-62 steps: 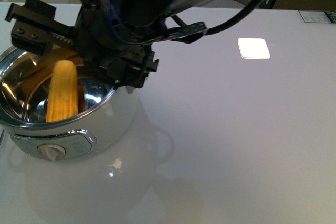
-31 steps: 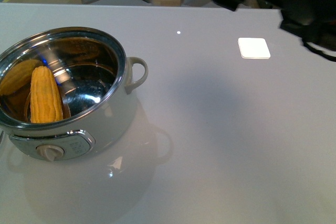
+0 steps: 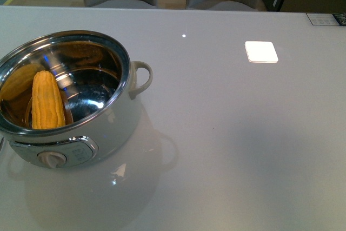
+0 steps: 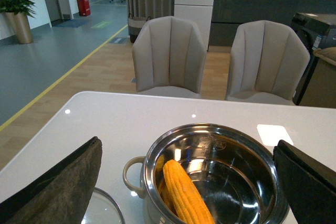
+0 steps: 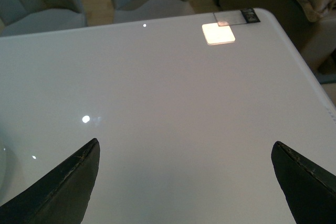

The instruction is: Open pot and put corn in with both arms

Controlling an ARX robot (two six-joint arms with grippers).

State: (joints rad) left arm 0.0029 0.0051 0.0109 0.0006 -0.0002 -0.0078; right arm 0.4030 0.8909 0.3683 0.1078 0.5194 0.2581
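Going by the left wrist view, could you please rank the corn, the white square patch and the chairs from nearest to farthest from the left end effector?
1. The corn, inside the pot, between the end effector's fingers.
2. The white square patch, on the table behind the pot.
3. The chairs, beyond the table's far edge.

Glossy white table (image 3: pixel 232 150). Near its left edge, the lidless pot (image 3: pixel 108 128); a glass lid (image 4: pixel 102 211) flat beside it. Toward the far right corner, a bright white square (image 3: pixel 261 51) and a dark label (image 3: pixel 326 18).
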